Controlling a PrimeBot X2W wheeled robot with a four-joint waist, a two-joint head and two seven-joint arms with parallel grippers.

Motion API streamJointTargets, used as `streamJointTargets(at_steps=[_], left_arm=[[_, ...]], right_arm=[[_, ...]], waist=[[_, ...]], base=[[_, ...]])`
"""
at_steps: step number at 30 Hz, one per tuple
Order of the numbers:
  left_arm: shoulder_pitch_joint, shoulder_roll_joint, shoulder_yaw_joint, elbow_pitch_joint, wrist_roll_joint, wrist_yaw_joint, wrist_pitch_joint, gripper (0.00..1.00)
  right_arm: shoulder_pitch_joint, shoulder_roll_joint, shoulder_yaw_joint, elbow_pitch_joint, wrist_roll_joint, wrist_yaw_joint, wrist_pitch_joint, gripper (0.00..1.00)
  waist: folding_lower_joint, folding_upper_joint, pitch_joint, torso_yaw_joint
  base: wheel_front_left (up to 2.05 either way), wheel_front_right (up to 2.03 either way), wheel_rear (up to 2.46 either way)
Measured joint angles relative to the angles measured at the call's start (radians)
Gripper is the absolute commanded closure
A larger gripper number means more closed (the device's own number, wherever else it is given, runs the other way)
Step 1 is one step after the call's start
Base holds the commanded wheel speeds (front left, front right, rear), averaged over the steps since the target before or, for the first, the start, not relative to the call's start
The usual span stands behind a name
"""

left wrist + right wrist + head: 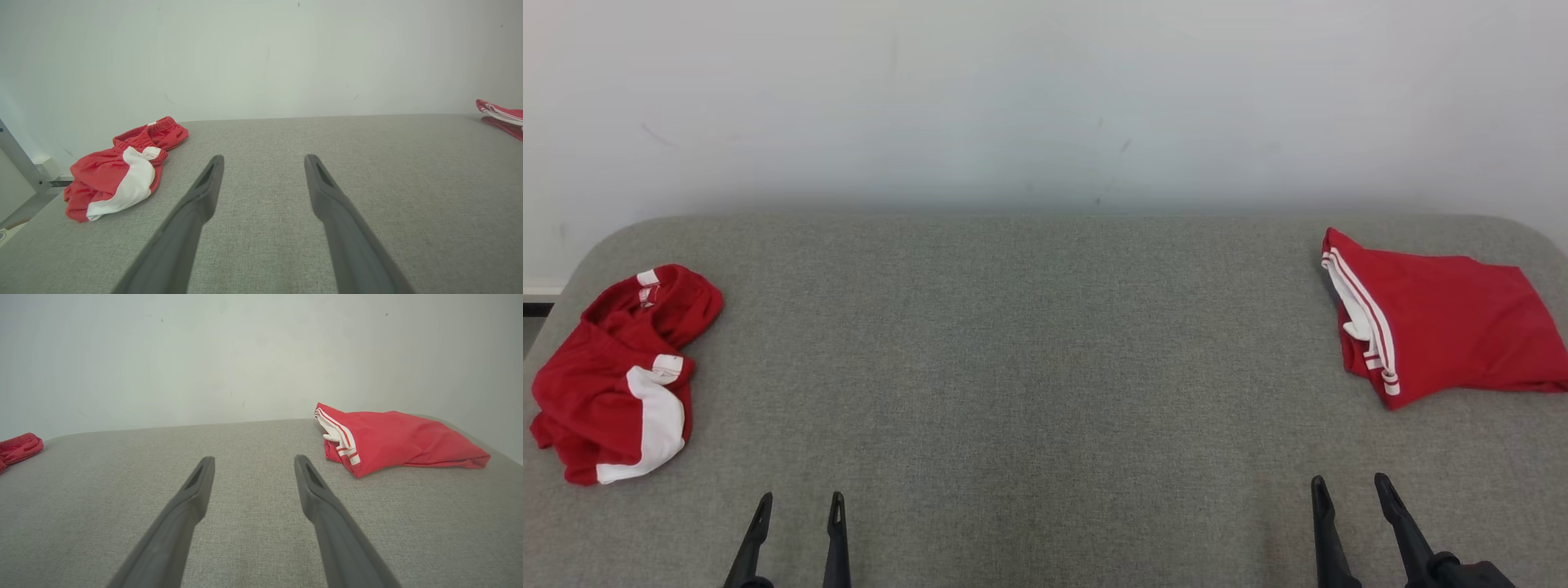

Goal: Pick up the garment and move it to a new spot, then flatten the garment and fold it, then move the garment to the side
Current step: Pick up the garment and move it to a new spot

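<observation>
Both jaws wide open, empty; crumpled red garment (613,384) carries a white label (648,278), unreadable.

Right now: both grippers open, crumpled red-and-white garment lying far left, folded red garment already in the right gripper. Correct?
No. The folded red garment lies on the table at the far right, apart from the right gripper, which is open and empty; the head view shows it. The rest stands: left gripper open, crumpled garment far left.
</observation>
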Motion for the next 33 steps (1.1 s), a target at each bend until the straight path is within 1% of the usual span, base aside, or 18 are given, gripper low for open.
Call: streamJointTargets(at_steps=[22,33], left_arm=[[0.009,0.000,0.010,0.000,-0.002,-0.002,0.000,0.00],[0.011,-0.001,0.017,0.002,-0.002,-0.004,0.000,0.00]], right_arm=[[0.003,0.000,0.002,0.010,0.005,0.000,0.000,0.00],[0.010,0.000,0.007,0.016,0.012,0.000,0.000,0.00]], waist=[[0.0000,0.0000,-0.001,0.010],[0.0001,0.0000,-0.007,0.060]], base=[[0.00,0.00,0.00],[0.00,0.00,0.00]])
